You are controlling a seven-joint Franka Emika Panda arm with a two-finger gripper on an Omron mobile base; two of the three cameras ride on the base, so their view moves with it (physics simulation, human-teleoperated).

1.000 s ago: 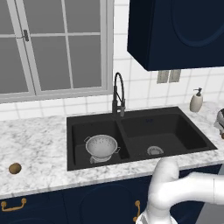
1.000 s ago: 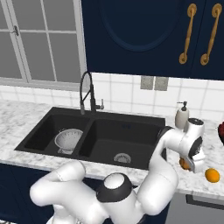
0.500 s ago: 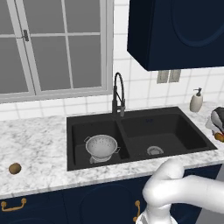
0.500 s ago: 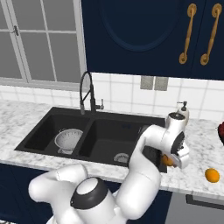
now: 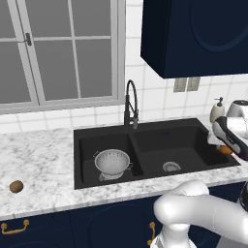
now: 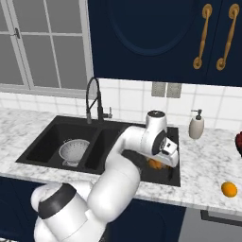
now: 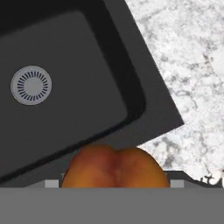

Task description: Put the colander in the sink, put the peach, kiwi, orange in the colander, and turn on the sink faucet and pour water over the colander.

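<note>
My gripper point(image 6: 159, 163) hangs over the right edge of the sink's point(image 6: 45, 138) right basin, shut on the peach point(image 6: 154, 164). In the hand view the peach point(image 7: 114, 166) sits at the bottom between the jaws, above the black sink rim point(image 7: 153, 105), with the round drain point(image 7: 30, 85) further off. From the left base, peach point(image 5: 225, 150) and gripper point(image 5: 228, 144) show at the far right. The silver colander point(image 5: 112, 162) stands upright in the left basin, seen again as colander point(image 6: 74, 150). The kiwi point(image 5: 16, 186) lies on the counter left of the sink point(image 5: 193, 127). An orange point(image 6: 229, 189) rests on the right counter. No water runs from the black faucet point(image 5: 131, 104).
A beige soap pump bottle point(image 6: 195, 126) stands behind the sink's right corner. Something dark red point(image 6: 238, 142) shows at the right edge of the counter. A window lies behind the faucet point(image 6: 93, 99), and dark blue cabinets hang above.
My arm has swung left with the peach in its grip, from above the counter right of the sink to the right basin's edge. The colander, kiwi and orange stay put.
</note>
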